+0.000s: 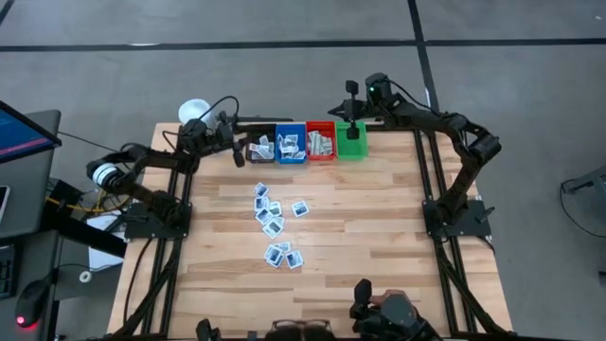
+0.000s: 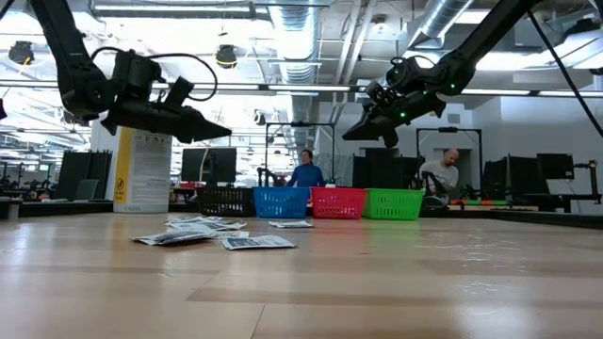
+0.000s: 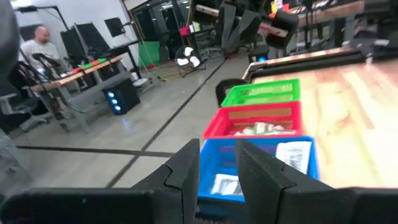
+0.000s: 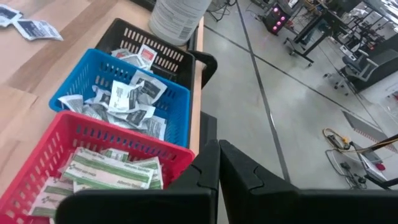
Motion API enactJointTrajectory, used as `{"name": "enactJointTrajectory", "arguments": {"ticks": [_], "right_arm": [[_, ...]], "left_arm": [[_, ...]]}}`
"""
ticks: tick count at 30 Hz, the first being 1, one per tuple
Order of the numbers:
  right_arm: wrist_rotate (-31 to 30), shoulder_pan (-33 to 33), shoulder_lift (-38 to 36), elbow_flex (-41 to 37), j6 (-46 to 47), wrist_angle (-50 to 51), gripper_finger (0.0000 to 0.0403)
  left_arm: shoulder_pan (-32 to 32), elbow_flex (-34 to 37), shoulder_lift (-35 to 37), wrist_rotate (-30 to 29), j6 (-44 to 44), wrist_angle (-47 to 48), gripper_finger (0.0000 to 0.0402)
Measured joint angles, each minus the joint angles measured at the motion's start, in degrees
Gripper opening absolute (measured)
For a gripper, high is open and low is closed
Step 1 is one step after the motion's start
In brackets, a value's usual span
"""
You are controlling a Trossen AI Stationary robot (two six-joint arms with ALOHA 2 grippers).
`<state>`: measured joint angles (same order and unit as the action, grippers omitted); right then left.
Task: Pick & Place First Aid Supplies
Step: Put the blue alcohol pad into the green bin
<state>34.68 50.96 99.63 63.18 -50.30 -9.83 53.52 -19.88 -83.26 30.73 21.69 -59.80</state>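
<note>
Presently, as catalogued:
Left gripper (image 1: 239, 152): upper left of centre in the high view, over the black bin (image 1: 259, 149); fingers slightly parted, holding nothing.
Right gripper (image 1: 351, 95): upper centre, above the green bin (image 1: 351, 140); fingers together, empty.
First aid packets (image 1: 276, 227): loose at table centre; others fill the bins.

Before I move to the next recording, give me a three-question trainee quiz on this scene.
1. True or false: the green bin holds packets.
2. Which bin sits at the row's left end in the high view: A black, B blue, C red?
3. Where do the loose packets lie?

Key: 1 false, it looks empty. 2 A. 3 On the bare wooden table, toward the middle, apart from the bins; neither the left gripper nor the right gripper touches them.
</note>
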Motion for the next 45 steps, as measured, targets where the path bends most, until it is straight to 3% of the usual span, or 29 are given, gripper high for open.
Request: {"name": "enactJointTrajectory", "arguments": {"ticks": [6,8,11,13,18,23,27,34,40,45], "right_arm": [[0.2,0.1,0.0,0.0,-0.7,0.6,0.0],[2.7,0.1,0.2,0.0,-0.6,0.5,0.0],[8.9,0.0,2.1,0.0,4.7,-1.6,0.0],[9.9,-0.6,3.7,0.0,10.8,-2.8,0.0],[6.0,-4.7,4.7,0.0,18.7,1.1,0.0],[2.6,-12.4,3.4,0.0,18.4,9.4,0.0],[-0.1,-18.0,3.4,-2.1,18.0,10.5,0.0],[-8.9,-25.5,2.9,-5.4,22.1,10.7,0.0],[-9.3,-28.6,2.9,-8.1,24.9,11.9,0.0],[-9.3,-30.1,2.9,-10.9,24.9,8.0,0.0]], "left_arm": [[-3.0,0.0,0.0,0.0,-5.4,0.8,0.0104],[-4.9,0.0,0.0,0.0,-5.9,2.7,0.0104],[-8.1,0.0,0.0,0.0,-6.1,6.4,0.0104],[-10.6,0.0,0.0,0.0,-6.1,8.6,0.0104],[-17.2,0.0,0.0,0.0,-6.7,11.3,0.0104],[-22.4,0.0,0.0,0.0,-9.2,11.4,0.0104],[-25.3,0.0,0.0,-0.5,-10.2,14.1,0.0104],[-28.4,0.0,0.0,-3.6,-10.7,16.9,0.0104],[-28.7,0.0,0.1,-3.8,-11.6,21.8,0.0104],[-28.7,0.1,0.1,-10.5,-11.5,25.4,0.0104]]}}
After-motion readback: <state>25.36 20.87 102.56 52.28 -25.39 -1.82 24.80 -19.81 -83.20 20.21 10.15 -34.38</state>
